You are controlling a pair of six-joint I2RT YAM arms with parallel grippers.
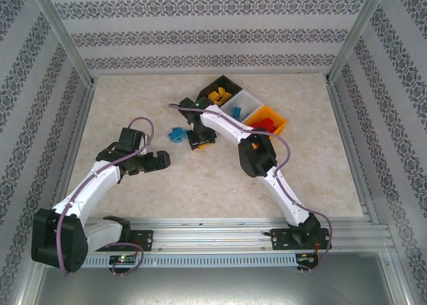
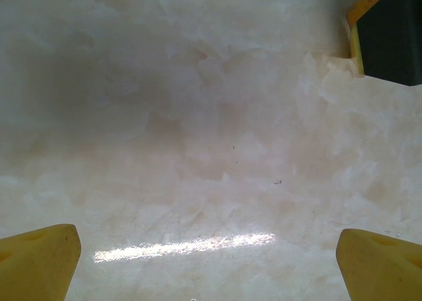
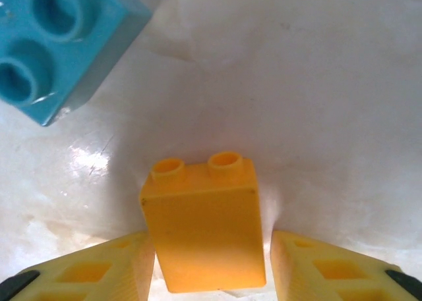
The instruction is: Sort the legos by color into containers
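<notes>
Right gripper straddles a yellow brick on the table, jaws narrow, 1 finger touching, the other just clear. An off-centre squeeze could twist it out toward the blue brick. Left gripper hangs wide, empty

Beige marbled tabletop, patterned walls, aluminium rail along near edge

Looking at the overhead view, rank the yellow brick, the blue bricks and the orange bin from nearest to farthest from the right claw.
1. Yellow brick: between the fingers of the right claw.
2. Blue bricks: on the table just to its left.
3. Orange bin: well off to its right, at the end of the bin row.
</notes>
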